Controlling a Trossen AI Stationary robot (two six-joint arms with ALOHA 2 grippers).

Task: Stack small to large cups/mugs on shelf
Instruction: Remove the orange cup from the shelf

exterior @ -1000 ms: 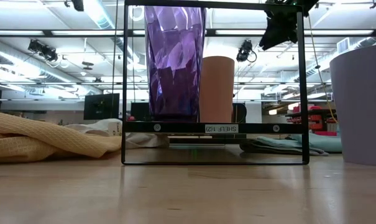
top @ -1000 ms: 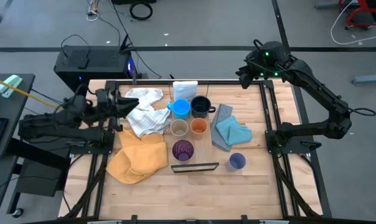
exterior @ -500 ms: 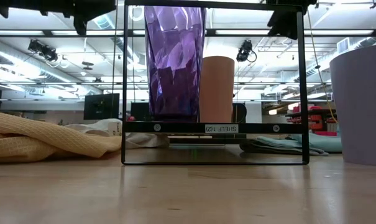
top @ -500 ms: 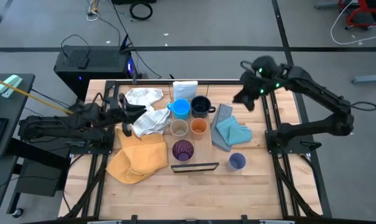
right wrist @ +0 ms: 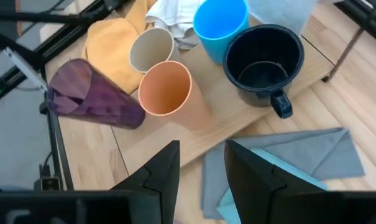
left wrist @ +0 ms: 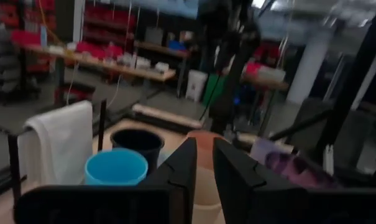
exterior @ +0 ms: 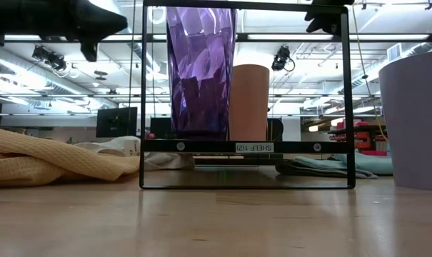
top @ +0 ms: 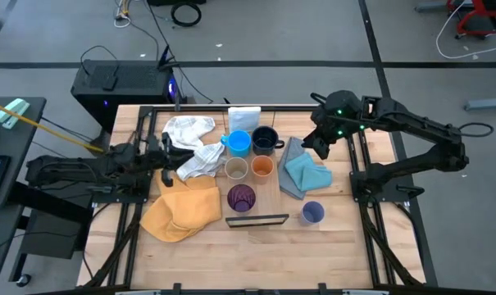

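Note:
Five cups stand on the shelf (top: 272,182), a light plank with a black frame (exterior: 248,146) at its near end: light blue mug (top: 238,142), navy mug (top: 266,139), tan cup (top: 236,169), orange cup (top: 262,167), purple tumbler (top: 242,197). The lavender cup (top: 312,213) stands on the table to the right of the frame. My left gripper (top: 182,156) hovers over the white cloth, left of the cups, its fingers a narrow gap apart (left wrist: 204,168). My right gripper (top: 313,146) is open (right wrist: 201,168) above the blue cloths, right of the navy mug (right wrist: 262,59).
A white cloth (top: 194,152) and a yellow cloth (top: 182,205) lie left of the shelf, grey-blue and blue cloths (top: 305,172) to its right. Another white cloth hangs over a black frame at the shelf's far end. Black rails run along both table sides.
My right gripper has moved toward the near side, from above the table's far right corner to beside the navy mug. My left gripper has come down over the white cloth. No cup has moved.

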